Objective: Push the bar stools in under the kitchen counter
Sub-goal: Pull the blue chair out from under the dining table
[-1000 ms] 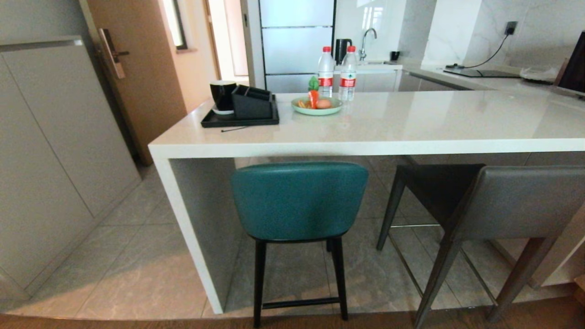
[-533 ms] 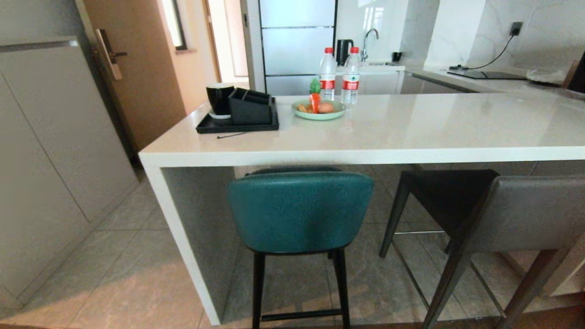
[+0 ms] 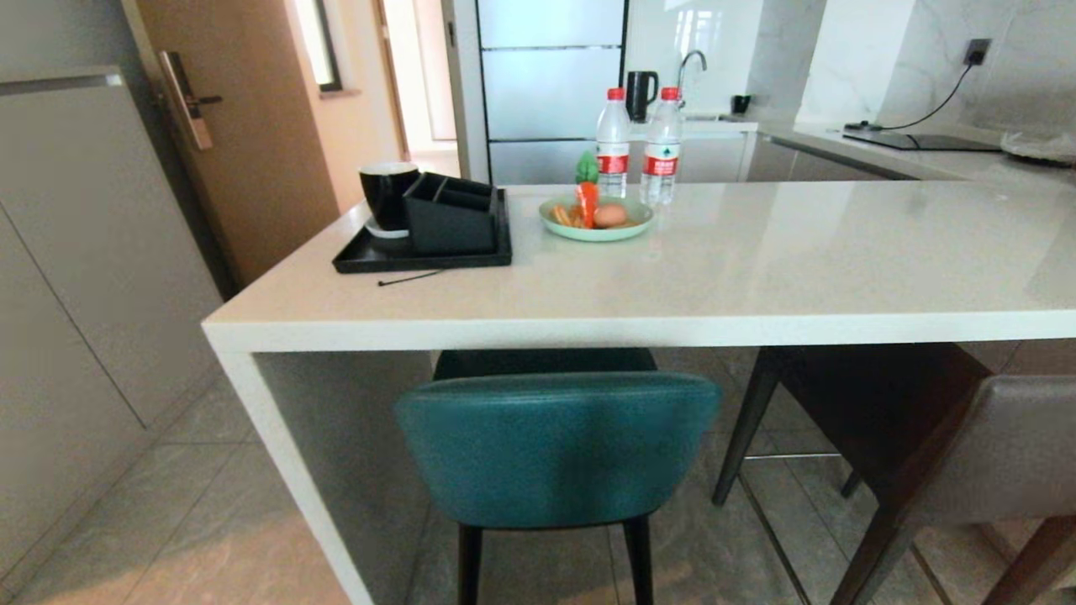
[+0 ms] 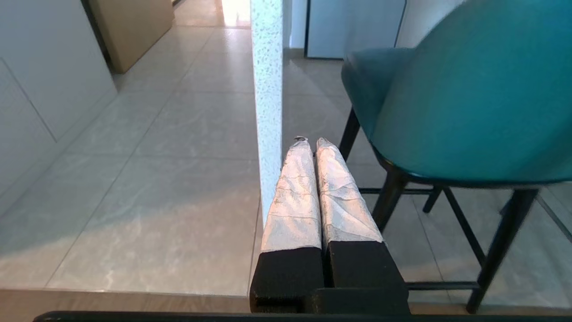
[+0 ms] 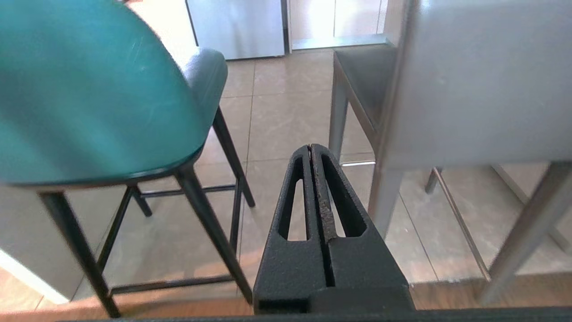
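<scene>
Fingers pressed flat together and holding nothing: that is my left gripper (image 4: 311, 142), low beside the counter's white end panel (image 4: 267, 89), with the teal stool (image 4: 469, 98) just off to its inner side. My right gripper (image 5: 310, 147) is likewise clamped shut and empty, hanging low in the gap between the teal stool's black legs (image 5: 201, 214) and the grey stool (image 5: 482, 85). Neither touches a stool yet. What has changed over the last second is my own position: the whole view has slid, the counter (image 3: 756, 319) edge sitting lower and nearer, the teal backrest (image 3: 556, 445) looming larger, so my base has driven forward toward the stools, not the stools toward me. The teal seat is partly tucked beneath the slab with its back out in front; the grey stool (image 3: 992, 445) stands angled, further out at my right. I judge the approach nearly done and the pushing itself not yet begun; both backs want a square, steady shove.
</scene>
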You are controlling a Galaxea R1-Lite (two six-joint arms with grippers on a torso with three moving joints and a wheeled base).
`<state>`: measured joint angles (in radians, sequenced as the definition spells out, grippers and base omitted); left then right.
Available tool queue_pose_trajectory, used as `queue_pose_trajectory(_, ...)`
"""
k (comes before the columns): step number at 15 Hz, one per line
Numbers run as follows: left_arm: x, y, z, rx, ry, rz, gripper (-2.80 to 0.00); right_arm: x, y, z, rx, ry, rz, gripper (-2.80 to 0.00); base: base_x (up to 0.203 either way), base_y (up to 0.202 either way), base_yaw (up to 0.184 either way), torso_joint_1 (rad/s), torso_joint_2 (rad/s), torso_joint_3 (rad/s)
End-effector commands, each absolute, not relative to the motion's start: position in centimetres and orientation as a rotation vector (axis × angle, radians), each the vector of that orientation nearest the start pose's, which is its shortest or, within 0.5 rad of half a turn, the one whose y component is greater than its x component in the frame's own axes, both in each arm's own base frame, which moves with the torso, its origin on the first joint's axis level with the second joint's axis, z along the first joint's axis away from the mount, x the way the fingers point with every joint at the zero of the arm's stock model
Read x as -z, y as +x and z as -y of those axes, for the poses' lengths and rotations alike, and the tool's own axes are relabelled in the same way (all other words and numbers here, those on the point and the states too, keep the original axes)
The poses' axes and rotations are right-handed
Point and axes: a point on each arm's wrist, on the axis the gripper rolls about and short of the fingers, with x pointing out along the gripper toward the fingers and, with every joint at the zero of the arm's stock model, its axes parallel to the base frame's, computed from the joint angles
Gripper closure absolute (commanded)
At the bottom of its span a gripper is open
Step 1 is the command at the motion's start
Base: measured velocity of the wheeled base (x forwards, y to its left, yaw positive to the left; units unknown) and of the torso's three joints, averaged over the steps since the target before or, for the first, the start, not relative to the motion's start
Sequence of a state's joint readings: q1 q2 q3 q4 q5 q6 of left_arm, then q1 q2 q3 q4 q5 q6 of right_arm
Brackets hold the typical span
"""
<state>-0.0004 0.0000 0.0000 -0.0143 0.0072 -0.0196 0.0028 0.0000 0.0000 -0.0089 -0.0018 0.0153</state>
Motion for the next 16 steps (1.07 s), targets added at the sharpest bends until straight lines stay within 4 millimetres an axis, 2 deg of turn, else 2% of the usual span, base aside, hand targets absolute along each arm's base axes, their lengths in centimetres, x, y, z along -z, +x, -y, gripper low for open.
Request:
queue_pose_trajectory(1,-7.67,-2.26,-0.02,-0.008,-0.02,0.012,0.0,-7.6,-2.26,0.01,-0.002,0.015,0.006,0.0,0.102,0.0,0.007,0.013,0.0,0.0)
queue_pose_trajectory(6,-7.67,-2.26,-0.02,-0.008,-0.02,0.012,0.0,-7.57,-2.25,0.01,-0.002,0.015,0.005,0.0,0.0,0.0,0.0,-0.046,0.11,0.068)
queue_pose_trajectory(16,-7.67,-2.26,-0.02,-0.006,-0.02,0.012,0.0,-7.6,-2.26,0.01,-0.002,0.015,0.006,0.0,0.0,0.0,0.0,-0.142,0.44,0.29)
